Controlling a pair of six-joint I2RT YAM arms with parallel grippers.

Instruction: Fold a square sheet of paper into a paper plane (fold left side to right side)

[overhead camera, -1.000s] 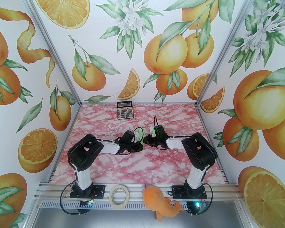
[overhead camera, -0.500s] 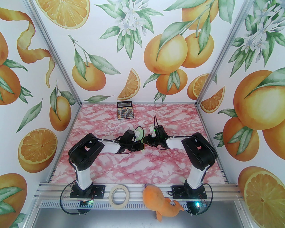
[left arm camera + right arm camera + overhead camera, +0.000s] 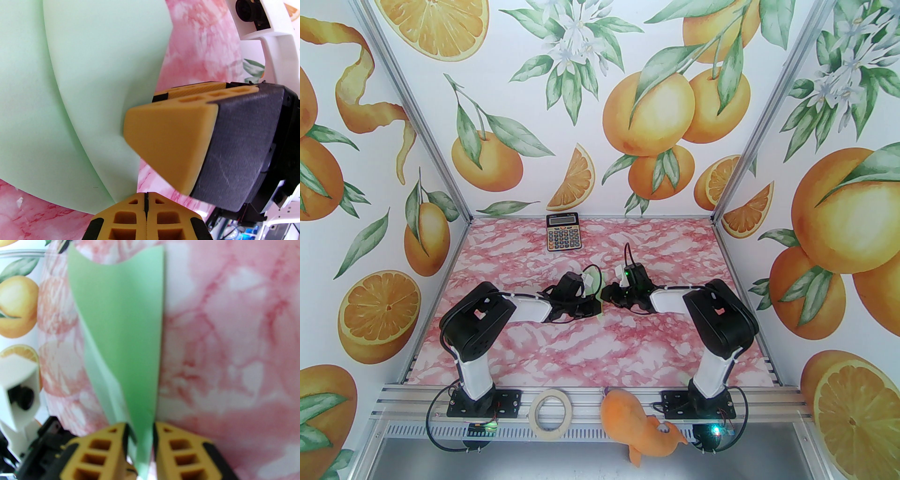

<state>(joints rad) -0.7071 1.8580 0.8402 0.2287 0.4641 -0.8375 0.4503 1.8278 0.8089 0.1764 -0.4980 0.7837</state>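
The square sheet of paper (image 3: 594,280) is pale green, bent over on itself and lifted off the middle of the pink table. Its two curved layers (image 3: 70,93) run down into my left gripper (image 3: 146,202), which is shut on the sheet's lower edge. My right gripper (image 3: 140,427) faces the left one (image 3: 600,309), fingertip to fingertip (image 3: 605,294). Its orange jaws stand slightly apart around the doubled edge of the sheet (image 3: 126,333), with a thin gap beside the paper. From the left wrist, the right gripper (image 3: 140,110) straddles that edge. A paper plane is out of view.
A black-and-orange calculator (image 3: 562,232) lies at the back of the table. A roll of beige tape (image 3: 551,414) and an orange plush toy (image 3: 640,426) rest on the aluminium rail between the arm bases. Walls close in the table on three sides.
The right gripper's jaws have parted a little around the paper. The left arm has shifted slightly, and the top of the sheet has tipped up and toward the right gripper.
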